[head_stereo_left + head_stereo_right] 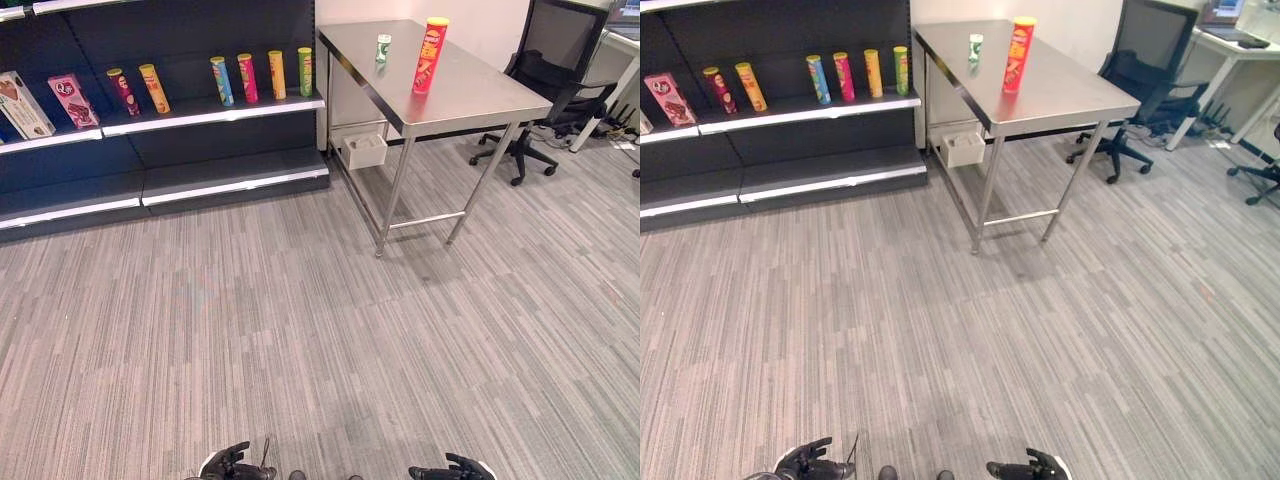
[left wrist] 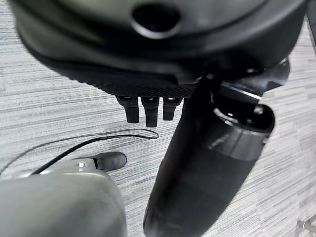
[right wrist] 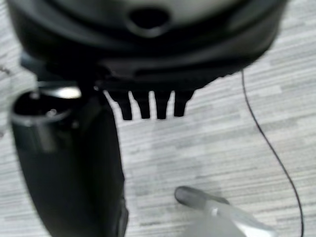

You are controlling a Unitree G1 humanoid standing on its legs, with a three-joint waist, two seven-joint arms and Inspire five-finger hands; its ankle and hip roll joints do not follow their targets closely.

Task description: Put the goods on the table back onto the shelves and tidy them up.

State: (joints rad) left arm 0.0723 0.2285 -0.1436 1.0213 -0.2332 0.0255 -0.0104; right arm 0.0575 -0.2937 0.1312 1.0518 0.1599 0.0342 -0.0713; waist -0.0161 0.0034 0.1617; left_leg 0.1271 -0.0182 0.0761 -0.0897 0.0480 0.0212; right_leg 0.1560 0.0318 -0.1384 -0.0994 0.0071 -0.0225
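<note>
A tall red can (image 1: 430,55) stands upright on the steel table (image 1: 470,100) at the far right. A small green and white can (image 1: 383,48) stands just behind it, to its left. The dark shelves (image 1: 210,112) at the far left hold a row of several upright cans (image 1: 248,78) and two boxes (image 1: 72,100). My left hand (image 1: 232,464) and right hand (image 1: 455,469) hang low at the near edge, far from table and shelves. Both are open and hold nothing; their straight fingers (image 2: 148,108) (image 3: 150,106) point down at the floor.
A black office chair (image 1: 535,100) stands to the right of the table, with a white desk (image 1: 1230,40) beyond it. A small white box (image 1: 364,150) sits on the floor under the table's far end. Wide grey carpet lies between me and the furniture.
</note>
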